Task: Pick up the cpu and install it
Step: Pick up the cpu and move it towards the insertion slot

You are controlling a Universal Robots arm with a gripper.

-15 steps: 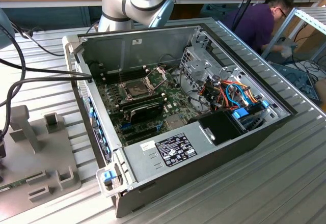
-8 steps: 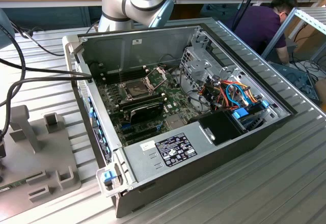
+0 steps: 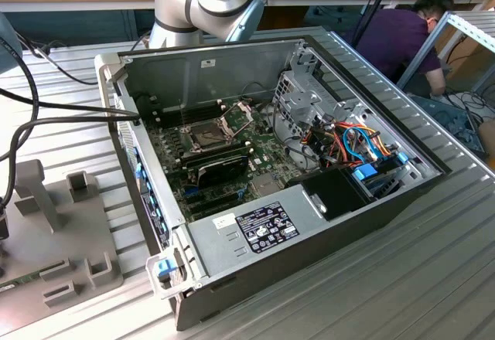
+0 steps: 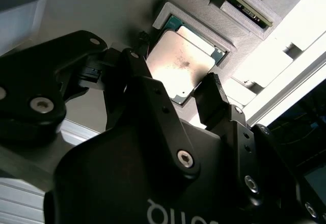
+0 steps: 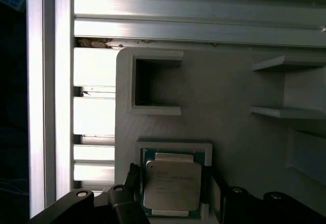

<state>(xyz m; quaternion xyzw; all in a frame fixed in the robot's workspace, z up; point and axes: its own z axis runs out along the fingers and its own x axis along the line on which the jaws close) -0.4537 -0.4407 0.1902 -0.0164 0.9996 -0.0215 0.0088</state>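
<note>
Hanging over a grey holder (image 5: 229,96) on the ribbed metal table (image 3: 371,294), the claw (image 4: 174,68) stands released, straddling the cpu (image 4: 186,56), apparently without touching. The cpu lies in the holder's square pocket. Nearby, an open computer case (image 3: 170,77) bears a printed sticker (image 3: 267,232).

One computer case (image 3: 209,69) lies open on the desk (image 3: 402,278), holding one motherboard (image 3: 232,158) with one open socket (image 3: 207,133) and one labelled power supply (image 3: 263,228). At the exterior view's left of the case sits one grey holder (image 3: 62,239); one cpu (image 5: 170,186) lies between the two parted jaws of one gripper (image 4: 175,65). Behind the case are one arm (image 3: 209,0) and one person (image 3: 410,39)
</note>
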